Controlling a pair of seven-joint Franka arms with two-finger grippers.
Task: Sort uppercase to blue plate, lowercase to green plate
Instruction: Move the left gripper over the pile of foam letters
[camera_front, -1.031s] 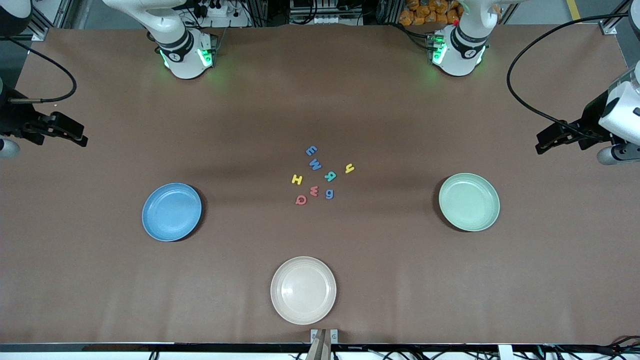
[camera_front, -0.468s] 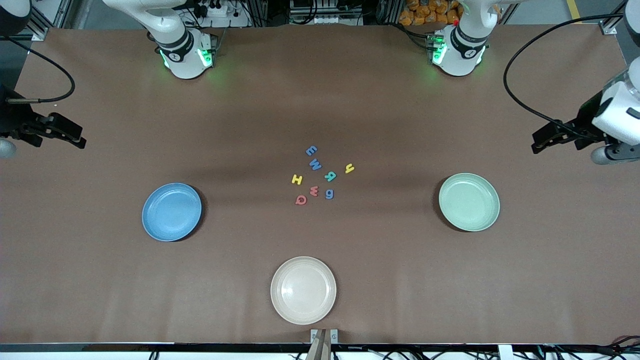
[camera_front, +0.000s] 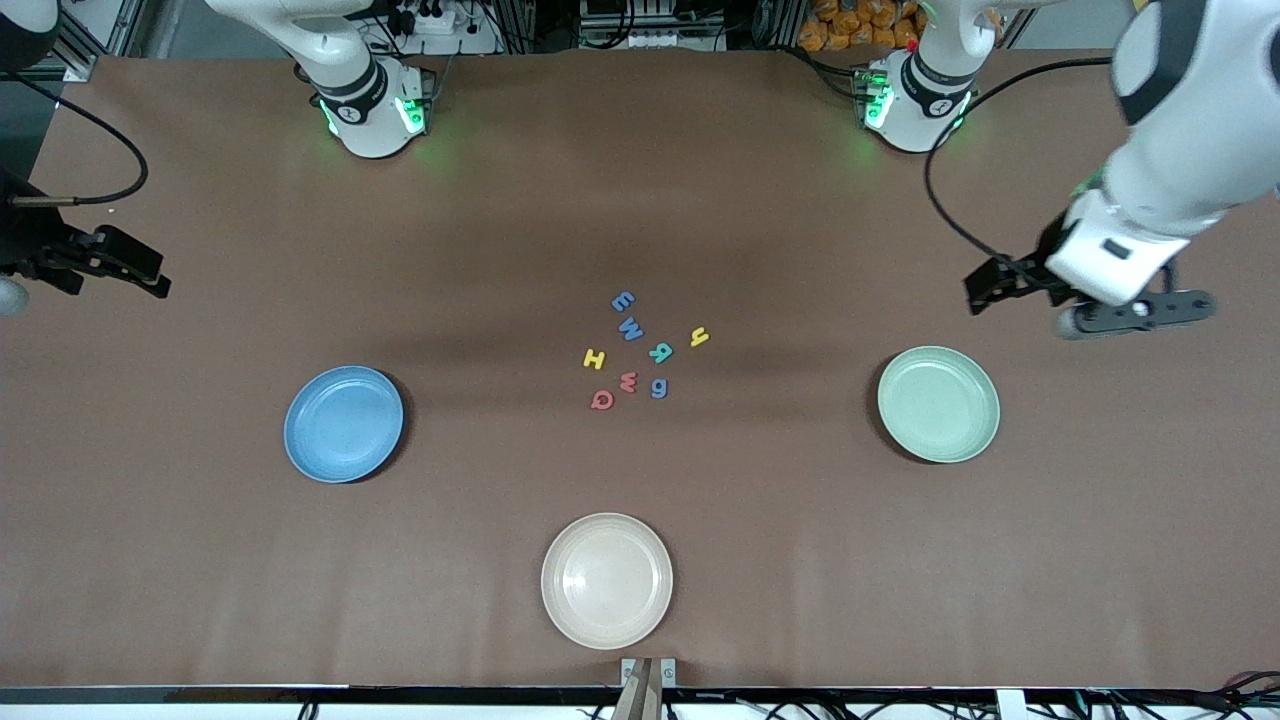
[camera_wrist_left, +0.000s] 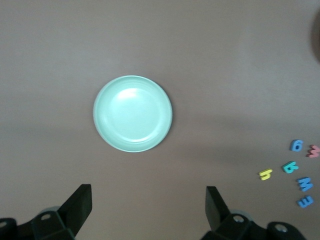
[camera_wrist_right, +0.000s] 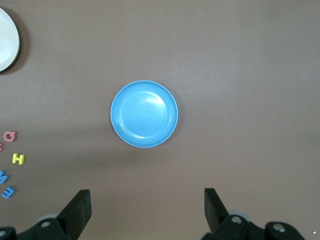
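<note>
Brown worktop (camera_front: 760, 500) unchanged, letters (camera_front: 640, 350) seemingly unsorted: left hand (camera_front: 985, 290), released and empty, has swung inward toward the green plate (camera_front: 938, 404); right hand (camera_front: 140, 275) waits, released.

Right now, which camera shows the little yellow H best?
The front view: the yellow H lies whole among all the other letters, near the middle of the table. The right wrist view catches it small at the picture's edge. The left wrist view shows only the smaller yellow h, not this one.

This is a robotics lab. Two white arm bases (camera_front: 372, 105) with green lights are bolted to a brown-covered table (camera_front: 200, 580). Aluminium framing and cables (camera_front: 640, 20) line its edge.
</note>
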